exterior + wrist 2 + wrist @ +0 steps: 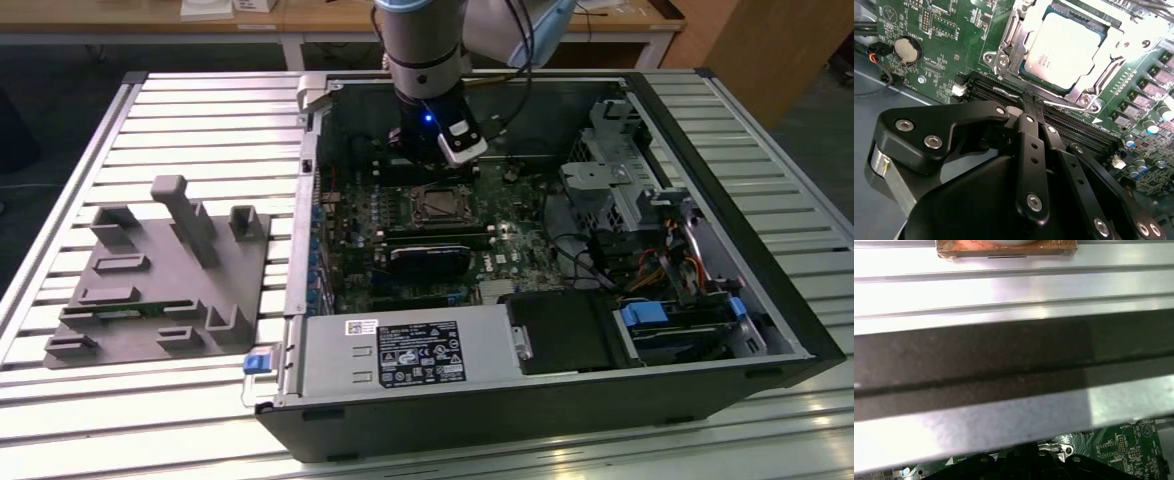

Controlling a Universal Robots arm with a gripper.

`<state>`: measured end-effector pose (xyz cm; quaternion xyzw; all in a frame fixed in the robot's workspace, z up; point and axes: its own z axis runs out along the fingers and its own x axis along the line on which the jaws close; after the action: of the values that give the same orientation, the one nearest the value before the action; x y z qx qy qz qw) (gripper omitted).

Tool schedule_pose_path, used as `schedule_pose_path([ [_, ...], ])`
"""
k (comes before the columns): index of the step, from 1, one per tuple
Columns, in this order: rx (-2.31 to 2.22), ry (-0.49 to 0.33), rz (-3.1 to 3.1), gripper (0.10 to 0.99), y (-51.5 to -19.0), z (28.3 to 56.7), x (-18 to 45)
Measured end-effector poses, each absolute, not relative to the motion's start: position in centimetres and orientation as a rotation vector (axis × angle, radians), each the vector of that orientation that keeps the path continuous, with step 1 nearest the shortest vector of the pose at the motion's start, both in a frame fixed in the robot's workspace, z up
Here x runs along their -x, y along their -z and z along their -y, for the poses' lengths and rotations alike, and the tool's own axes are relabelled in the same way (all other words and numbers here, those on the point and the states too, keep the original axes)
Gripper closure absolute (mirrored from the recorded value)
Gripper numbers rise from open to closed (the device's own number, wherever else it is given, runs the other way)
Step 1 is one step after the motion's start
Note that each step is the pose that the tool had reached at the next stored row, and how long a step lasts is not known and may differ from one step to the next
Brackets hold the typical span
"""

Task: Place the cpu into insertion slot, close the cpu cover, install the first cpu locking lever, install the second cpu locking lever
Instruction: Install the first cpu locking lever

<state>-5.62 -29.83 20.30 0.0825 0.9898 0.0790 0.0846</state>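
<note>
The cpu [1066, 45], a pale silver square, lies flat in the insertion slot [438, 204] of the green motherboard. The cpu cover [1013, 47], a silvery frame, is folded down around it. A thin metal lever [1066, 103] runs along the socket edge closest to my fingers. My gripper [1032, 102] is shut, its black fingertips pressed together just off that edge, above the long black memory slots [1081, 135]. In the exterior view the gripper [430, 166] hangs inside the open computer case, just behind the socket.
A black cooler [427, 262] sits in front of the socket, and a round coin battery [906, 48] off to its side. Case walls [310, 200], drive cages [607, 180] and cables hem in the board. A grey fixture [160, 270] lies on the slatted table at the exterior view's left.
</note>
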Motion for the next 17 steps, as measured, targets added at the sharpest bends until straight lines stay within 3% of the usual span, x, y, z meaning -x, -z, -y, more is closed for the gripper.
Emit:
schedule_pose_path([
  [17,-0.417,-0.220,-2.926,0.980,-19.59,29.83,5.63],
])
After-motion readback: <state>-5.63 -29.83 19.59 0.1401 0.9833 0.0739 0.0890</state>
